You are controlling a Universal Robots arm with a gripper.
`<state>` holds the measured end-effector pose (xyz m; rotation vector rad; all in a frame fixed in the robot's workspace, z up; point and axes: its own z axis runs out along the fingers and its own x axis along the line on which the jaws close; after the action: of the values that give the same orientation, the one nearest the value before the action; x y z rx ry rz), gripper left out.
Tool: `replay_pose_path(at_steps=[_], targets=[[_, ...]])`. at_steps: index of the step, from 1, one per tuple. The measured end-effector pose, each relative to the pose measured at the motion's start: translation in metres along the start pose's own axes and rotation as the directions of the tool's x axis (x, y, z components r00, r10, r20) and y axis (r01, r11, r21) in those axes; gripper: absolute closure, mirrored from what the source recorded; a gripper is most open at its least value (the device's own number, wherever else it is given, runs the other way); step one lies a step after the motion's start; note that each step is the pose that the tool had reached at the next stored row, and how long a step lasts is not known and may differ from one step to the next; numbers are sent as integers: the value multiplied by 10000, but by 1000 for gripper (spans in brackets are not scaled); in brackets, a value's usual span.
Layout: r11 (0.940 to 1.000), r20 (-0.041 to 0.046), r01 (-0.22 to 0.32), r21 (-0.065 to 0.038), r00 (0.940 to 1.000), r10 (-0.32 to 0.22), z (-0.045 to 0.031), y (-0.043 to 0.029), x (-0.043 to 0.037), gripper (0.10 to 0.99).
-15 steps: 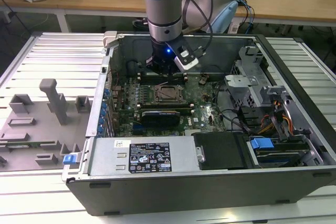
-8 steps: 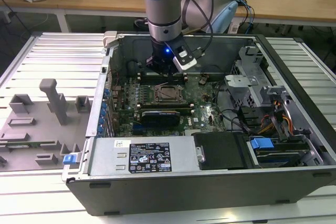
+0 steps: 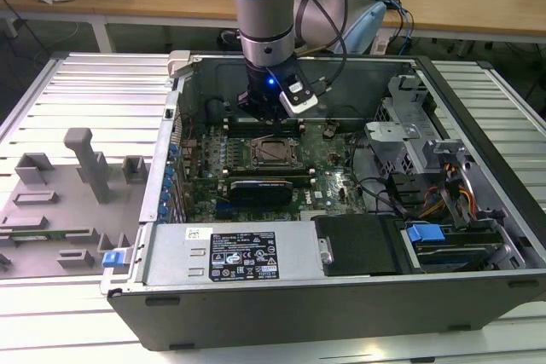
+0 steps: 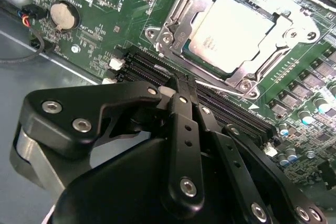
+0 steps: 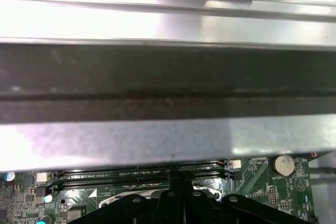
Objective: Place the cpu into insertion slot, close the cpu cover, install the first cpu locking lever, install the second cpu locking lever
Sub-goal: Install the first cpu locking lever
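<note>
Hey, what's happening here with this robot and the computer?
A robot arm's gripper hangs inside an open computer case, low over the motherboard. The cpu sits in the insertion slot, and the cpu cover lies shut over it, its window framing the chip. The gripper's fingers are together, with the tips right at the socket's edge beside a thin metal lever. I cannot tell whether they grip it.

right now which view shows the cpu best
The second wrist view: the cpu lies close up, its pale top framed by the cpu cover. In the exterior view the cpu is a small square. The first wrist view faces the case wall, catching perhaps a silvery sliver of the cover.
</note>
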<state>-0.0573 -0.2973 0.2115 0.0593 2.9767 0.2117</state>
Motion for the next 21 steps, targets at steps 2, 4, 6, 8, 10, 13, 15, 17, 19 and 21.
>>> replay_pose_path(at_steps=[2, 4, 6, 8, 10, 13, 15, 17, 19, 21], targets=[[9999, 20, -131, 59, 9999, 130, 11, 15, 2, 980], [9998, 31, -196, 88, 9998, 195, 16, 28, 3, 980], [9996, 43, -263, 125, 9996, 262, 22, 41, 5, 980], [9993, 55, -323, 174, 9995, 322, 27, 52, 6, 980], [9990, 70, -385, 242, 9992, 383, 33, 60, 6, 980], [9980, 99, -495, 393, 9987, 492, 45, 76, 6, 980], [9974, 114, -567, 438, 9984, 563, 55, 112, 9, 980], [9971, 121, -594, 465, 9982, 589, 64, 117, 6, 980], [9969, 128, -621, 488, 9980, 615, 77, 116, 2, 980], [9966, 134, -646, 514, 9979, 640, 90, 114, -3, 980]])
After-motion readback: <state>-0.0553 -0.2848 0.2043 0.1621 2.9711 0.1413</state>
